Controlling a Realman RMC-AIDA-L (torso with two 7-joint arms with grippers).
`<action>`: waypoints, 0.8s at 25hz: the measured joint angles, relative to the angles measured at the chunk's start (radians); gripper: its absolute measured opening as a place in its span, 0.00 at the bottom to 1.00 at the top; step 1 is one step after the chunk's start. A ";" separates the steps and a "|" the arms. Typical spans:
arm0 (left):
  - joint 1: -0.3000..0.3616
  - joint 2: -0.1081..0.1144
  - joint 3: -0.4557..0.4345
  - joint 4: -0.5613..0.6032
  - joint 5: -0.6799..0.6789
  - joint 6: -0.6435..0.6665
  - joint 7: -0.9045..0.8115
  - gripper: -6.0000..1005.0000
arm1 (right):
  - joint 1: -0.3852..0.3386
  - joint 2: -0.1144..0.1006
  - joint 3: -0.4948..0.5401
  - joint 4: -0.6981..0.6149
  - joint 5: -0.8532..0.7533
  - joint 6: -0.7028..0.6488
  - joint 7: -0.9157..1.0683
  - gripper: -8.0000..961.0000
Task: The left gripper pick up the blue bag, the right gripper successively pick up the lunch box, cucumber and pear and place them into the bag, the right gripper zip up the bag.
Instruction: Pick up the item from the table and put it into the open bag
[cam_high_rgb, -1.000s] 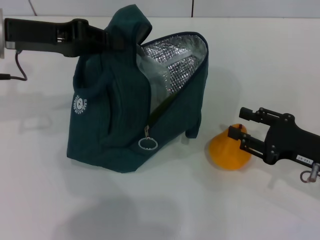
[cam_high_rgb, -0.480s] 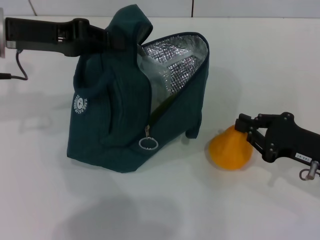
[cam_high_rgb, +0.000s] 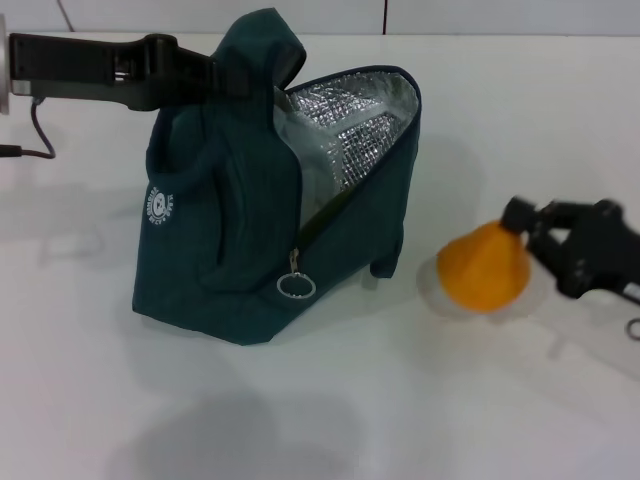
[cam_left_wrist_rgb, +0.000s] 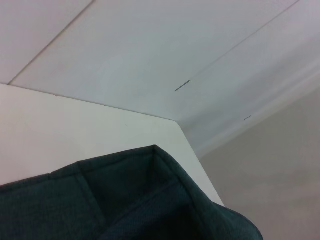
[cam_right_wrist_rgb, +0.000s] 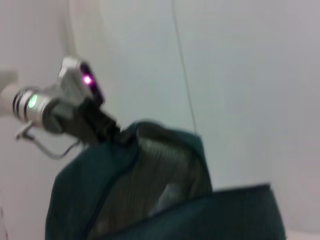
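Gripping the pear (cam_high_rgb: 486, 277), the right pincer (cam_high_rgb: 535, 240) hovers — left pincer (cam_high_rgb: 222, 80) clamps the blue bag (cam_high_rgb: 240, 250).

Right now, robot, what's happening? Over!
Left gripper holding blue bag up, open. Right gripper shut on pear, lifting. Path to bag clear.

The blue bag (cam_high_rgb: 220, 240) stands on the table, its rim pulled up, mouth gaping to show silver foil lining. The orange-yellow pear (cam_high_rgb: 487, 267) hangs just above the table, right of the bag.
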 joint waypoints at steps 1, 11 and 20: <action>0.001 0.000 0.000 0.000 0.000 0.000 0.000 0.05 | -0.005 -0.002 0.025 0.000 0.000 -0.025 0.010 0.04; 0.004 0.001 -0.001 -0.010 -0.007 0.006 -0.005 0.05 | 0.062 -0.025 0.275 -0.022 -0.003 -0.281 0.212 0.04; 0.007 0.012 -0.002 -0.059 -0.020 0.011 0.008 0.05 | 0.291 0.013 0.266 -0.018 -0.087 -0.199 0.291 0.06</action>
